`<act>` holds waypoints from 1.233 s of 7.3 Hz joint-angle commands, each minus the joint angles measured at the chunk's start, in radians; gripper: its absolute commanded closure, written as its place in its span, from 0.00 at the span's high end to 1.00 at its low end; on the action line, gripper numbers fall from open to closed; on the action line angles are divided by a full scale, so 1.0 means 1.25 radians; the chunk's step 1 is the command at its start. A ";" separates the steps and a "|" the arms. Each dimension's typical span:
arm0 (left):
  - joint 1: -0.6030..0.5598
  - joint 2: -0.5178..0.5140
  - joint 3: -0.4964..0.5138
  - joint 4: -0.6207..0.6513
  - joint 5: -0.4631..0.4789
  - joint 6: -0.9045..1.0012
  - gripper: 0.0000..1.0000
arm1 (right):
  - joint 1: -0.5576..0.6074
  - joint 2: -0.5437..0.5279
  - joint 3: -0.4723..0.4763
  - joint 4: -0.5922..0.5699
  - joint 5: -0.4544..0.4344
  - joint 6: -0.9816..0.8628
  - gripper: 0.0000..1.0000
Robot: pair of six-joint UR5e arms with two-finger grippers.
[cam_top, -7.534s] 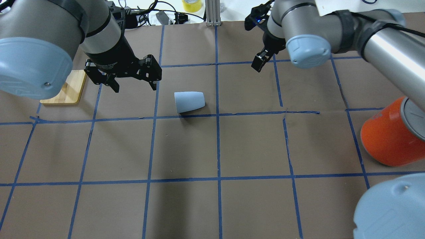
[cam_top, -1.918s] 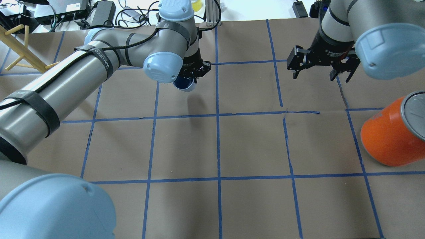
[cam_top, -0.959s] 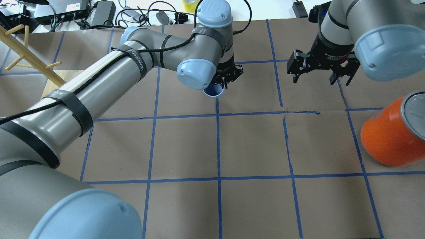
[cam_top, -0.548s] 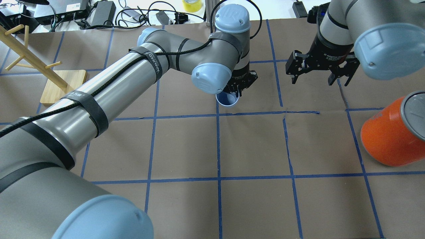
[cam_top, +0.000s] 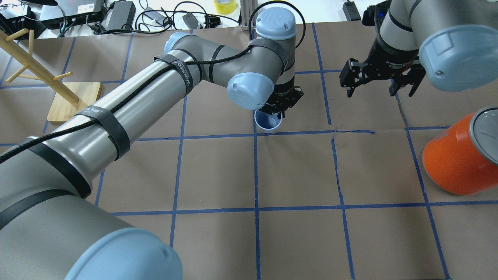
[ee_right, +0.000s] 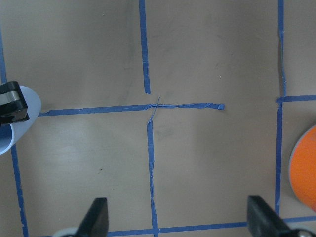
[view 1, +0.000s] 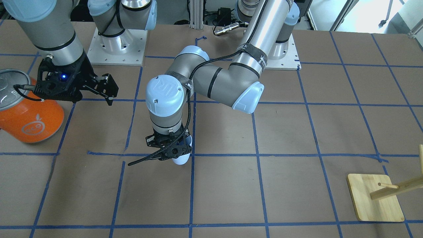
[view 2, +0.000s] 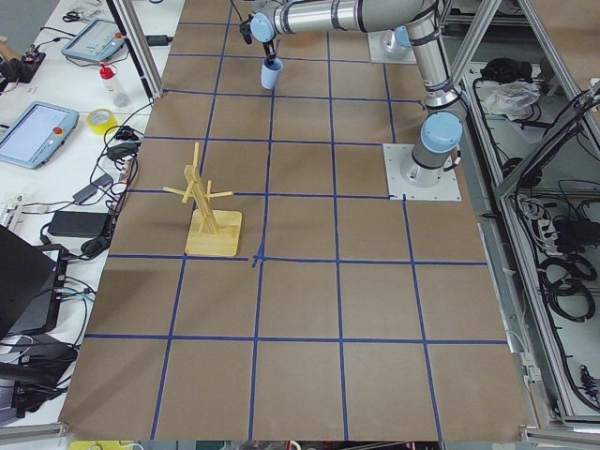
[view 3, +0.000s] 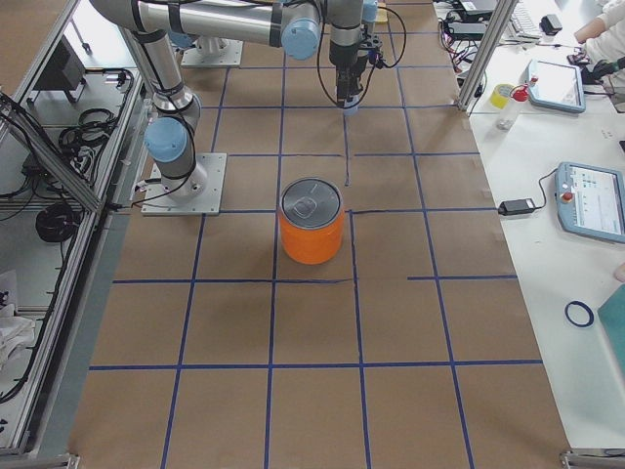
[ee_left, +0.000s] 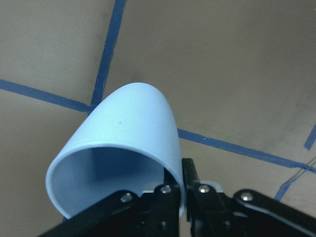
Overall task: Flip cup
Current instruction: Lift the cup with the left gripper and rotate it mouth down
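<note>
The pale bluish-white cup [cam_top: 267, 121] hangs mouth-up and slightly tilted in my left gripper [cam_top: 279, 112], low over a blue tape crossing. The gripper is shut on the cup's rim wall, one finger inside and one outside, as the left wrist view shows [ee_left: 123, 143]. The cup also shows in the front view [view 1: 181, 159]. I cannot tell whether its base touches the table. My right gripper [cam_top: 381, 87] is open and empty, hovering to the right of the cup; its view [ee_right: 180, 219] shows the cup [ee_right: 15, 133] at the left edge.
A large orange can with a silver lid [cam_top: 455, 163] stands at the right edge. A wooden rack on a square base [cam_top: 74, 101] stands at the far left. Cables and tape rolls lie beyond the table's far edge.
The cup lay on its side earlier; now my left gripper holds it mouth-up. Over the last second the left arm carried it right and lower. The right gripper barely moved.
</note>
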 commanded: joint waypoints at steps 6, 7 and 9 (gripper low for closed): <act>0.294 0.030 0.058 -0.111 0.131 0.543 0.00 | 0.001 0.000 0.001 0.004 0.012 -0.004 1.00; 0.336 0.026 0.056 -0.165 0.144 0.574 0.00 | 0.002 0.000 0.002 0.003 0.010 -0.004 1.00; 0.378 0.019 0.057 -0.207 0.197 0.621 0.00 | 0.002 0.000 0.004 0.003 0.006 -0.004 1.00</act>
